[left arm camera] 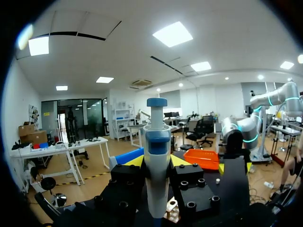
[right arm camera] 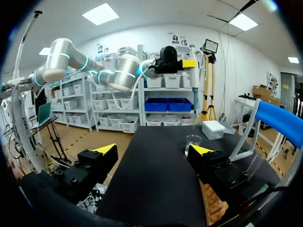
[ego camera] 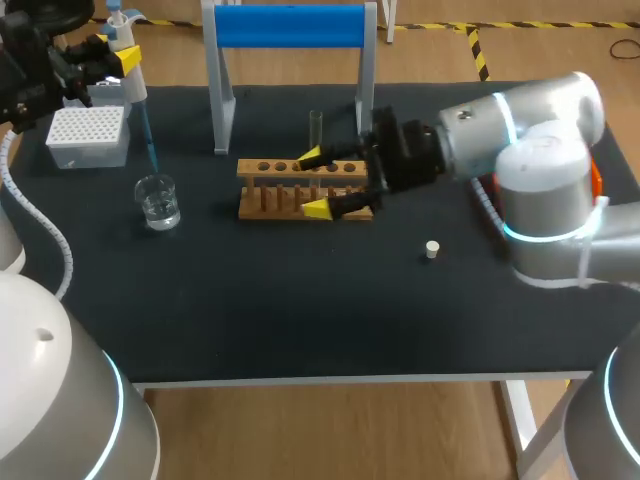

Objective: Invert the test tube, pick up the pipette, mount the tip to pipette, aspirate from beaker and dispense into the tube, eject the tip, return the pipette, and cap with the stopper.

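Observation:
My left gripper (ego camera: 118, 58) at the table's far left is shut on a white and blue pipette (ego camera: 128, 75). The pipette's blue tip (ego camera: 149, 140) hangs just above a glass beaker (ego camera: 158, 200) of clear liquid. In the left wrist view the pipette (left arm camera: 157, 161) stands upright between the fingers (left arm camera: 135, 161). A glass test tube (ego camera: 315, 130) stands upright in the wooden rack (ego camera: 270, 195). My right gripper (ego camera: 314, 182) is open, one finger by the rack's top bar and the other in front of the rack. In the right wrist view this gripper (right arm camera: 154, 150) holds nothing. The beaker (right arm camera: 192, 142) lies ahead of it. A small white stopper (ego camera: 432, 249) lies on the mat.
A white tip box (ego camera: 88, 135) sits behind the beaker at the far left. A blue and white stand (ego camera: 290, 28) rises behind the rack. An orange tray (ego camera: 596, 180) shows behind my right arm. The mat in front of the rack is bare.

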Robot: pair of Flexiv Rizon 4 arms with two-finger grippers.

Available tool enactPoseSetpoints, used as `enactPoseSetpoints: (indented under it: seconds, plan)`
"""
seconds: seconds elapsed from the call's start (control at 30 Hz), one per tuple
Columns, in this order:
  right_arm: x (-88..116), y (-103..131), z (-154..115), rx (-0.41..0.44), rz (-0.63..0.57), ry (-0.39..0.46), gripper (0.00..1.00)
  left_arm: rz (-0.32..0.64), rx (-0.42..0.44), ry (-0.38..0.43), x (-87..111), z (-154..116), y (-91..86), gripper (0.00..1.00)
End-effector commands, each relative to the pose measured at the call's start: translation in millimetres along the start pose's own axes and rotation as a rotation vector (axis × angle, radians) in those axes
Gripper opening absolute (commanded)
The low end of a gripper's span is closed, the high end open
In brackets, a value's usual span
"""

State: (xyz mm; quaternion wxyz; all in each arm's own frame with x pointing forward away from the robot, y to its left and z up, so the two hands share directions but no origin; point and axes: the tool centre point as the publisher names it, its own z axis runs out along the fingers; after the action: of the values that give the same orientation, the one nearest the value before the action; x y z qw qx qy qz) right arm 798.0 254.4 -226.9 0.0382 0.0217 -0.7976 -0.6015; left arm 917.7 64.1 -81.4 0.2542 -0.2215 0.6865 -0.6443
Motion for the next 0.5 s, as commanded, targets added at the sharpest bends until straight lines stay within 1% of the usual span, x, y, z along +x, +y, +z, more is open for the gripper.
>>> enactPoseSetpoints:
  seconds: [0.03, 0.07, 0.33, 0.5]
  plan:
    - [-2, 2, 51, 0.028, 0.021, -0.04, 1.0, 0.001, 0.004, -0.006, 1.2, 1, 0.6, 0.0]
    - [-3, 1, 57, 0.023, 0.035, -0.042, 1.0, 0.001, 0.004, -0.006, 1.2, 1, 0.6, 0.0]
    - [-14, -9, 92, 0.1, 0.056, -0.117, 1.0, 0.001, 0.004, -0.006, 1.2, 1, 0.6, 0.0]
    - [-23, -18, 108, 0.111, 0.075, -0.142, 1.0, 0.001, 0.004, -0.006, 1.2, 1, 0.6, 0.0]
